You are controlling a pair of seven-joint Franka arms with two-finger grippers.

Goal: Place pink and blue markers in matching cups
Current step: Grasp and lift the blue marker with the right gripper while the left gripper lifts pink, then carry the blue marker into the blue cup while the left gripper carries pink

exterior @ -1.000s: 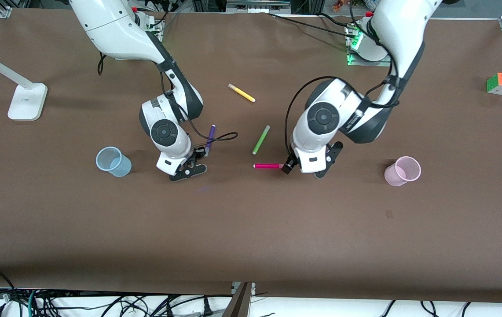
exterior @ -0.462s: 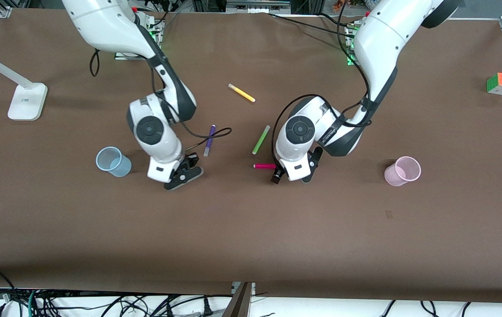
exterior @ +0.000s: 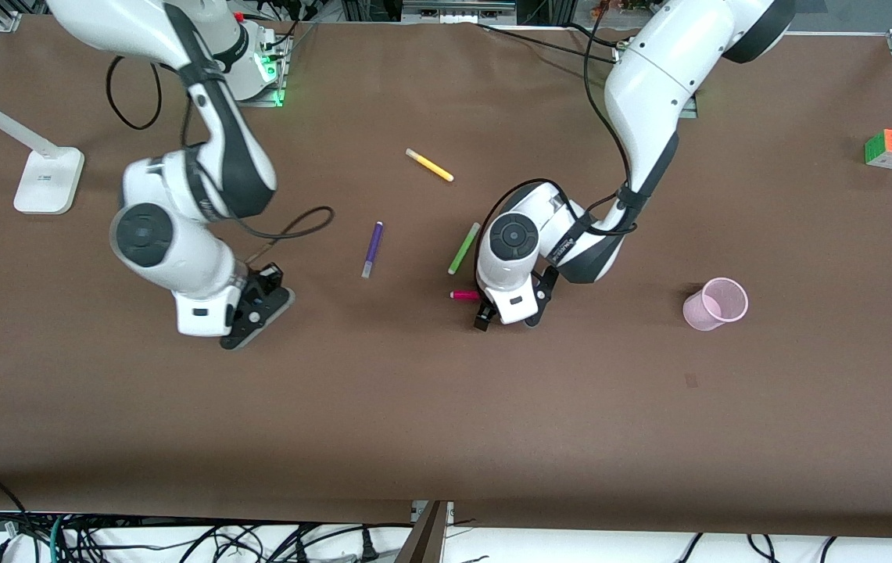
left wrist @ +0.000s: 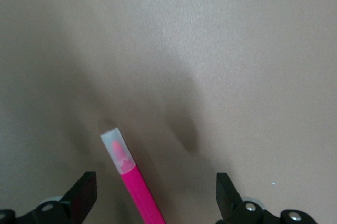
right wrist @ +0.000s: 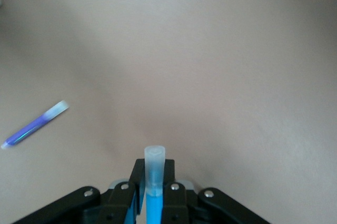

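Observation:
The pink marker (exterior: 464, 295) lies on the brown table, partly under my left gripper (exterior: 494, 313). In the left wrist view the marker (left wrist: 136, 182) lies slantwise between the open fingers (left wrist: 84, 195), touching neither, its pale cap pointing away from my left gripper (left wrist: 155, 200). My right gripper (exterior: 255, 307) is shut on the blue marker (right wrist: 156, 179), whose greyish cap sticks out past the fingertips of my right gripper (right wrist: 155, 182). The pink cup (exterior: 716, 303) stands upright toward the left arm's end. The blue cup is hidden under the right arm.
A purple marker (exterior: 371, 249), also in the right wrist view (right wrist: 34, 125), and a lime-green marker (exterior: 463, 248) lie mid-table. A yellow marker (exterior: 429, 165) lies farther back. A Rubik's cube (exterior: 889, 148) and a white lamp base (exterior: 48, 180) sit at opposite ends.
My right arm has swung toward its own end of the table with the blue marker and now covers the blue cup. My left gripper has slid along the pink marker, covering more of it.

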